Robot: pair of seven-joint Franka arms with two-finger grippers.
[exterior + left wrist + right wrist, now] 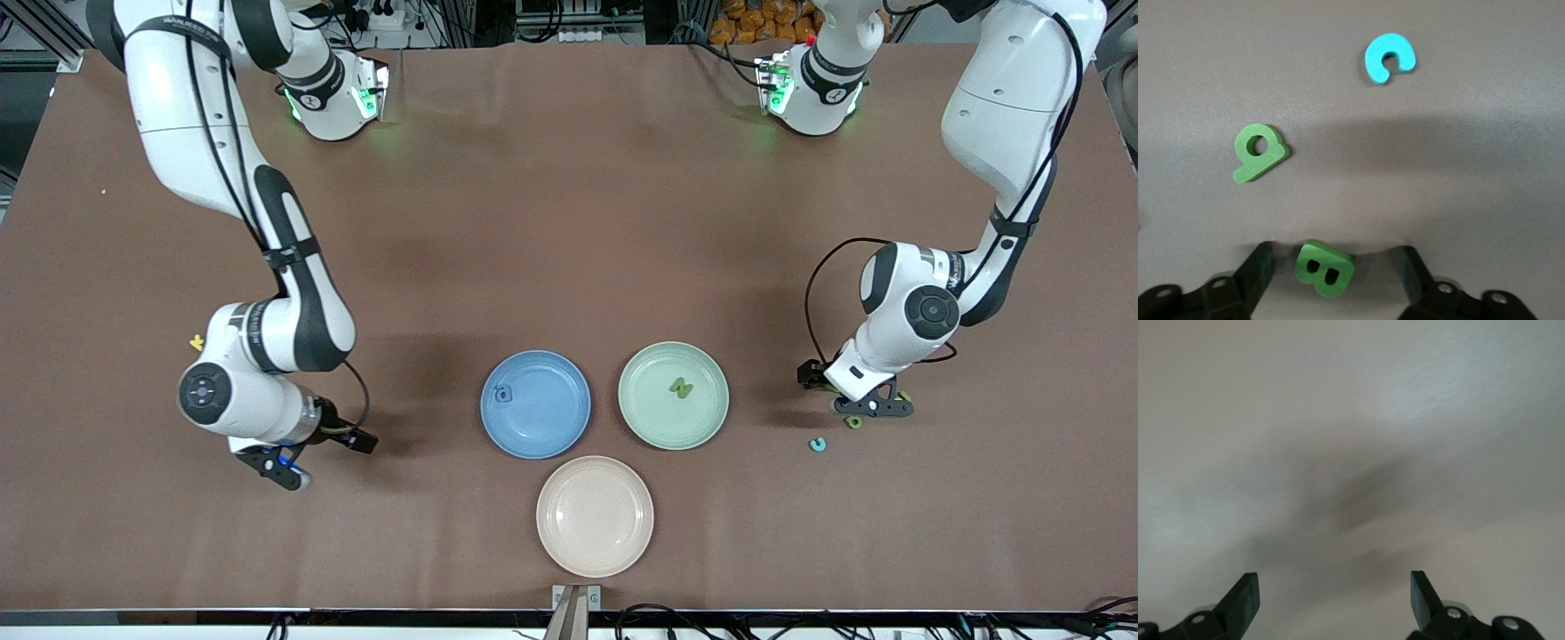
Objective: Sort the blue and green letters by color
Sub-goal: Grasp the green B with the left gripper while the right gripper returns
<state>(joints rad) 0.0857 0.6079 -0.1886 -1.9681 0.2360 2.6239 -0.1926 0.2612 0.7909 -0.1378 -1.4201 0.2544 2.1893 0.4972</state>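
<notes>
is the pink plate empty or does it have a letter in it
Empty. The pink plate shows only bare surface in the front view, while the blue plate holds a blue letter and the green plate a green letter.

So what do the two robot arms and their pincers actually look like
Both arms are glossy white segmented shells with black joint bands and round dark grey joint caps. Thin black cables loop along each. Green lights glow at the bases. The left pincer and right pincer have black flat-tipped fingers on bolted black brackets.
</notes>
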